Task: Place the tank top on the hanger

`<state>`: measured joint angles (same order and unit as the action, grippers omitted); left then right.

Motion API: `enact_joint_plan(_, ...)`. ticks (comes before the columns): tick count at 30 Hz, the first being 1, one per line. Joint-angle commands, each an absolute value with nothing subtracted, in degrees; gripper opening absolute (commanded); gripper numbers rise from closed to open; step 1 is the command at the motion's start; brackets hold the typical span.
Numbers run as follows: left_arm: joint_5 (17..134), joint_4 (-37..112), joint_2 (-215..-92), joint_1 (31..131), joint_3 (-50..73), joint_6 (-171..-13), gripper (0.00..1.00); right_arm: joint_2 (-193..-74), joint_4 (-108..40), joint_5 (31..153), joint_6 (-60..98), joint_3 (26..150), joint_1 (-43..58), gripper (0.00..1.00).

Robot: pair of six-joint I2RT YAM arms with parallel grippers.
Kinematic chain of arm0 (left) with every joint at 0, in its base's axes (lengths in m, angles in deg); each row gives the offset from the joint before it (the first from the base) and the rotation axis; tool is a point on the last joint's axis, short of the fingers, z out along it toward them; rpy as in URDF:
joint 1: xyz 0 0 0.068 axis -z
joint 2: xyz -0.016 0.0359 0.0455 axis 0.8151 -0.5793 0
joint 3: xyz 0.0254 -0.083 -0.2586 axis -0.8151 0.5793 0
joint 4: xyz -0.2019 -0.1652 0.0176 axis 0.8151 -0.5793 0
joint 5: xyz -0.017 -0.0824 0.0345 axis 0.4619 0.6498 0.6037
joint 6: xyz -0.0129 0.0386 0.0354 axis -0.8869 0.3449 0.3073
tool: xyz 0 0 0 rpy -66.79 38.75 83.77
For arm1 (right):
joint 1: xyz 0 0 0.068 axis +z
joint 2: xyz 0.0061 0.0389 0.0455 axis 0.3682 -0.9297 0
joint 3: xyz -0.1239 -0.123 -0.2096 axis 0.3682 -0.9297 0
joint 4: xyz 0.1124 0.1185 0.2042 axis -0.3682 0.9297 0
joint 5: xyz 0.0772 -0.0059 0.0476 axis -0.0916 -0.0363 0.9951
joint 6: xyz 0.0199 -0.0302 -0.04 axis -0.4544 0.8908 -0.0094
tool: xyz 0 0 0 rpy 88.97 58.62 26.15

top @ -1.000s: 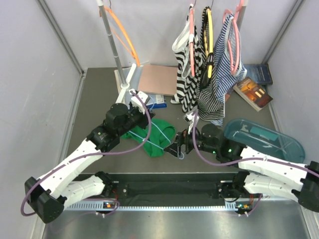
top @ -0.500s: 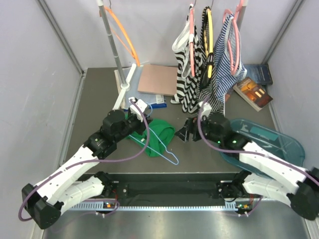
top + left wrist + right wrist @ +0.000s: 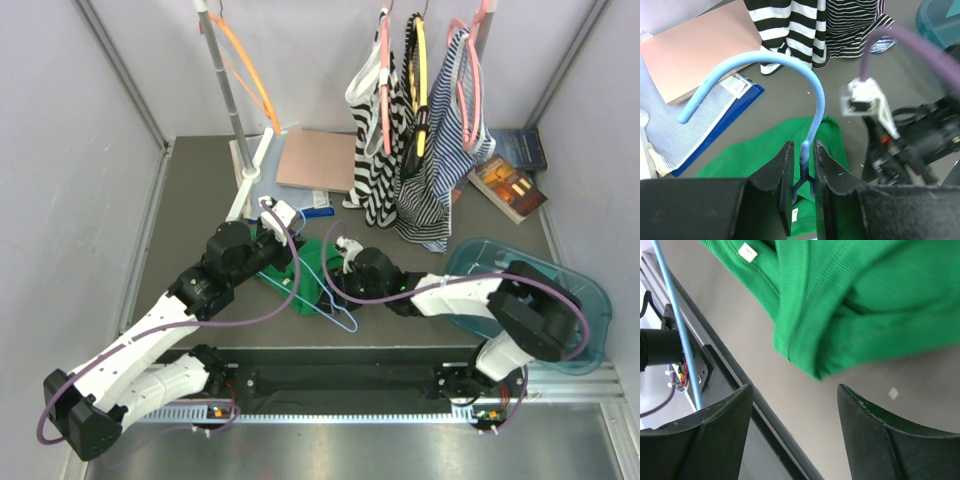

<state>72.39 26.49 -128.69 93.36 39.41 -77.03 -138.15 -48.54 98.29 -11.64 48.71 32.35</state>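
Left gripper [image 3: 803,150] clamped on light-blue hanger [image 3: 815,85] neck, just below the hook. Green tank top [image 3: 318,262] lies crumpled on the dark table [image 3: 190,200] between both grippers, with the hanger wire across it. Right gripper [image 3: 794,392] has its jaws apart right over the top's hem, gripping nothing.

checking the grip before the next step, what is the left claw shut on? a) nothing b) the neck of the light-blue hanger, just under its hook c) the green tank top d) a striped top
B: in the left wrist view the left claw pinches the hanger at its neck just below the hook; the tank top lies beyond it, not between the fingers.
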Motion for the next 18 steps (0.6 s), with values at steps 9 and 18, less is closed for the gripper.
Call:
enact_joint_plan(9, 69.7, 29.48, -125.8, 93.71, 40.22, -74.79, 0.0, -151.44, -60.38, 100.2, -14.77, 60.09, 35.88, 0.66)
enact_joint_plan(18, 69.96, 29.39, -124.57, 93.8, 40.05, -74.96, 0.0, -155.14, -58.62, 97.3, -15.21, 62.21, 37.1, 0.58)
